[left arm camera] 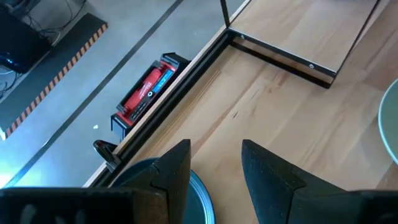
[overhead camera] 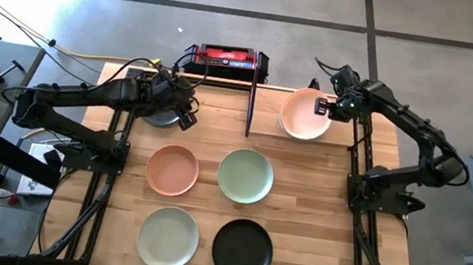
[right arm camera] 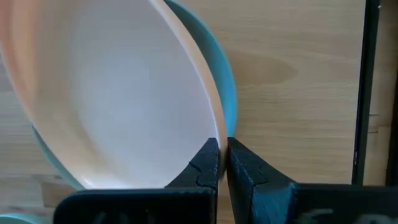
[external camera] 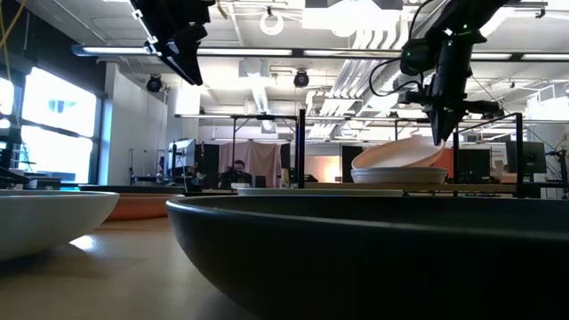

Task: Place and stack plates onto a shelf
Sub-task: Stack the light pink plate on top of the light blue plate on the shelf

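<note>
On the shelf (overhead camera: 268, 118) at the table's far side lies a teal plate (right arm camera: 229, 93). A pale peach plate (overhead camera: 303, 116) rests tilted on it, with my right gripper (overhead camera: 322, 105) shut on its rim. On the table lie a peach plate (overhead camera: 173, 169), a green plate (overhead camera: 245, 175), a pale green plate (overhead camera: 168, 238) and a black plate (overhead camera: 242, 250). My left gripper (left arm camera: 214, 174) hangs open above the table's far left, over the edge of another plate (overhead camera: 160, 118), touching nothing. My right gripper pinches the pale peach plate's rim (right arm camera: 214, 127) between its two fingers, on the side toward the table's right edge. The fingers come from above, pointing down. The held edge is raised, and the opposite edge (external camera: 360, 164) rests on the plate below.
The shelf's upright black bar (overhead camera: 250, 107) stands between the two grippers. A red and black device (overhead camera: 225, 58) sits beyond the table's far edge. Bare wood shows on the shelf's left half and at the table's near corners.
</note>
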